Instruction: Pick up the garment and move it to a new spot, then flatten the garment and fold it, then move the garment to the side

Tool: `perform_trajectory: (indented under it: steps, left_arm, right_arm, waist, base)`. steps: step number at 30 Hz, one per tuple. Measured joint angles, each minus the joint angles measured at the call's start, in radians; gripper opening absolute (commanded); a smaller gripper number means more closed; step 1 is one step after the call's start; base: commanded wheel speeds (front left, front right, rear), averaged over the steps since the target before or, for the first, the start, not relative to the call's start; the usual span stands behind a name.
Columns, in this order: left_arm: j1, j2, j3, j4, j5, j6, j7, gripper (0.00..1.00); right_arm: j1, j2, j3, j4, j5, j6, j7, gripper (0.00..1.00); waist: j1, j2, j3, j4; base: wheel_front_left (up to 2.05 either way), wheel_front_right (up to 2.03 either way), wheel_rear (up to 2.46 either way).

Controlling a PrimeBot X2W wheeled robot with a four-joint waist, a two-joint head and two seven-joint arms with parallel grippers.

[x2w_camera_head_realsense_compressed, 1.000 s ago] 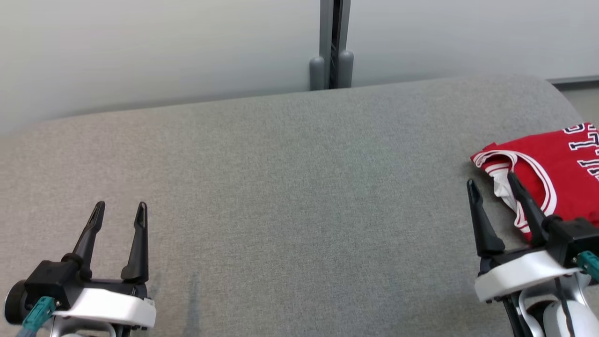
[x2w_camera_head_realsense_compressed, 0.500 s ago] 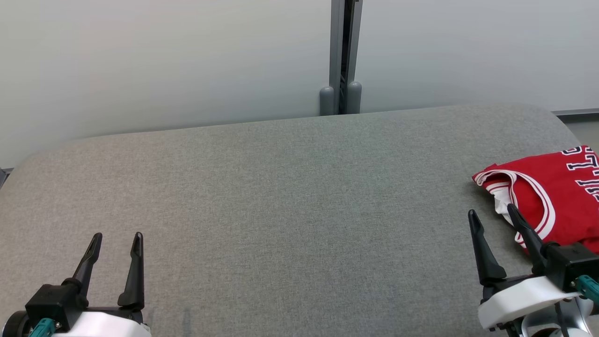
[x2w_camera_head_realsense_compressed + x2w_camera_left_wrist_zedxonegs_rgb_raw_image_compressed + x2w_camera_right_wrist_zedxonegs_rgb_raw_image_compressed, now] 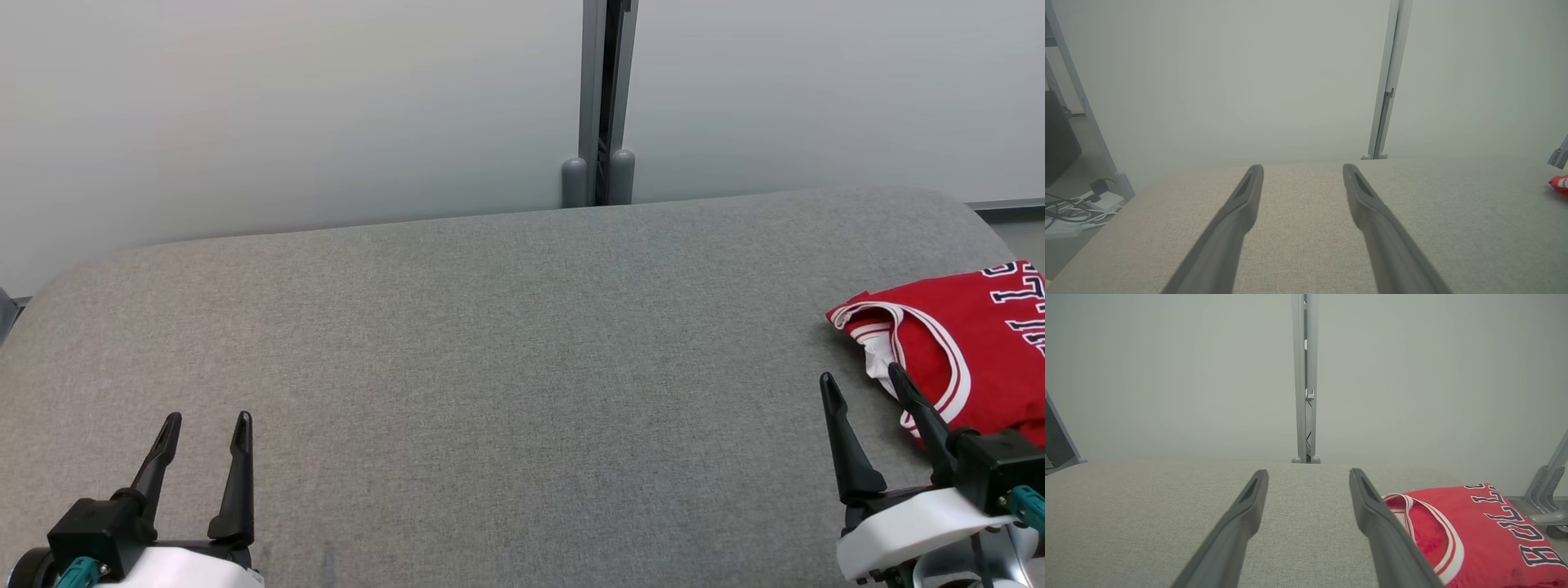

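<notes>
Red garment (image 3: 980, 343) folded at counter's (image 3: 490, 343) right edge, just beside right hand (image 3: 860, 374), spread and holding nothing. Could snag the white-trimmed neckline on a finger, or push the fold off the edge, if swung right. Left hand (image 3: 208, 417) spread too, well apart. Metal post (image 3: 600, 98) behind counter, out of the way.

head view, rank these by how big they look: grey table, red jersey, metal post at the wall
1. grey table, by far the largest.
2. red jersey, though the frame's right edge cuts it off.
3. metal post, the slimmest; it stands farther from the camera, so its true size is unsure.
</notes>
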Motion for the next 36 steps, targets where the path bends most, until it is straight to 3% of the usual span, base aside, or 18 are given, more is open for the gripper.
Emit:
perform_trajectory:
  steps: [30, 31, 36]
  left_arm:
    - [-0.001, 0.023, -0.019, 0.0, 0.001, 0.015, 0.009, 1.0]
    - [-0.001, 0.026, -0.021, 0.0, 0.004, 0.017, 0.009, 0.0]
    - [0.025, -0.011, -0.036, 0.041, -0.002, 0.017, 0.012, 0.0]
  right_arm:
    - [0.001, 0.0, 0.001, 0.0, 0.004, 0.0, 0.01, 1.0]
    - [0.001, 0.0, 0.001, 0.0, 0.004, 0.0, 0.01, 0.0]
    - [0.025, 0.012, 0.004, 0.046, 0.008, 0.0, 0.01, 0.0]
  waist:
    - [0.0, 0.0, 0.001, 0.014]
    - [0.0, 0.0, 0.001, 0.014]
    - [0.0, 0.0, 0.002, 0.014]
  base:
    - [0.0, 0.0, 0.0]
    - [0.0, 0.0, 0.0]
    - [0.0, 0.0, 0.0]
